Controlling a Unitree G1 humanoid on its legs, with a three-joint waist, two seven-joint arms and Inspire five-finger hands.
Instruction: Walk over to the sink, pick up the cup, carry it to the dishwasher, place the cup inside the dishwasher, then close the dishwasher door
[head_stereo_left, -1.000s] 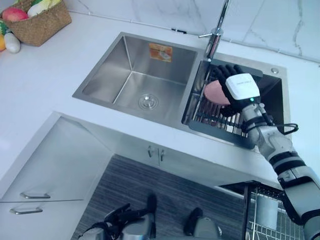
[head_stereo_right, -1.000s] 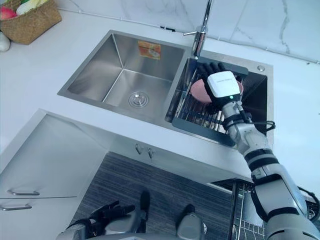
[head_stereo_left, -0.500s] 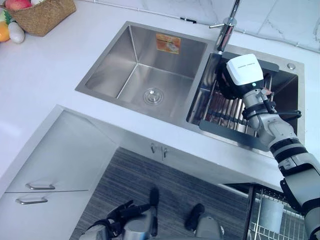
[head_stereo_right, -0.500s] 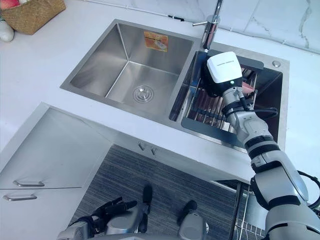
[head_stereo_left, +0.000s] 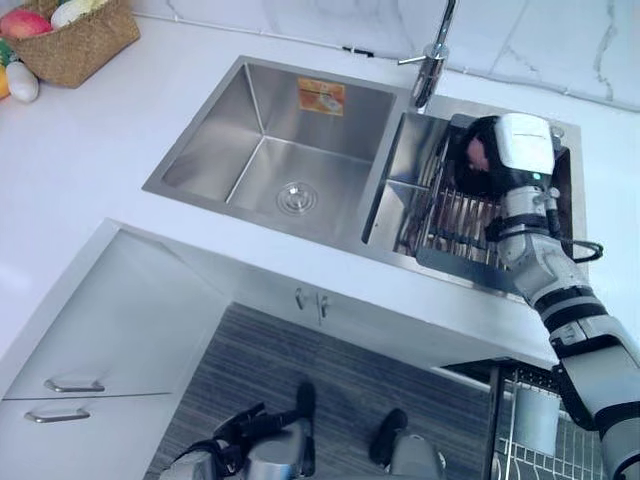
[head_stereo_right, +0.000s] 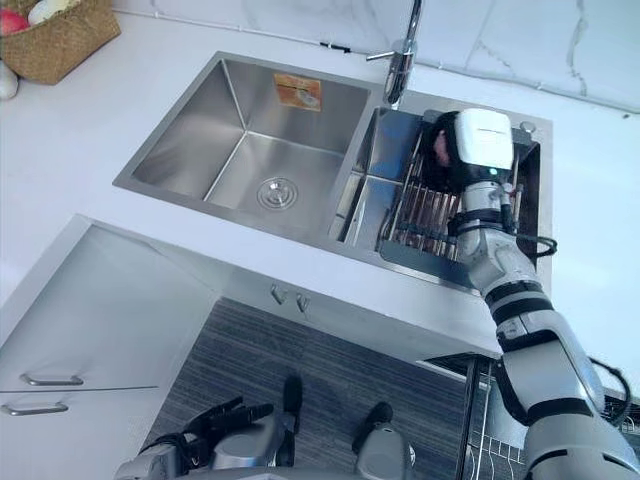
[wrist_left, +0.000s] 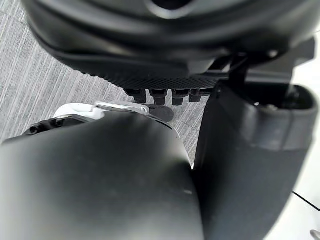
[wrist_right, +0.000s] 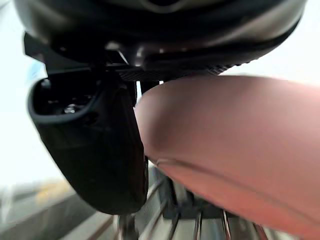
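Observation:
A pink cup (wrist_right: 230, 150) lies against the palm of my right hand (head_stereo_left: 520, 148), the thumb (wrist_right: 95, 145) curled alongside it. From the head views only a small pink patch of the cup (head_stereo_left: 478, 156) shows between the dark curled fingers. The hand hovers over the dark wire rack (head_stereo_left: 458, 218) in the right basin of the steel sink (head_stereo_left: 250, 150). My left hand (head_stereo_left: 236, 436) hangs low over the floor with relaxed, straight fingers (wrist_left: 160, 95) and holds nothing.
A faucet (head_stereo_left: 430, 60) rises behind the sink's divider. A woven basket (head_stereo_left: 75, 45) of fruit sits on the white counter at the far left. Cabinet drawers (head_stereo_left: 60, 385) are at the lower left. The dishwasher's wire basket (head_stereo_left: 540, 425) shows at the lower right.
My right hand's fingers have curled round the pink cup and the hand has turned and shifted right over the rack. The rack now sits further from the divider. The left hand is unchanged.

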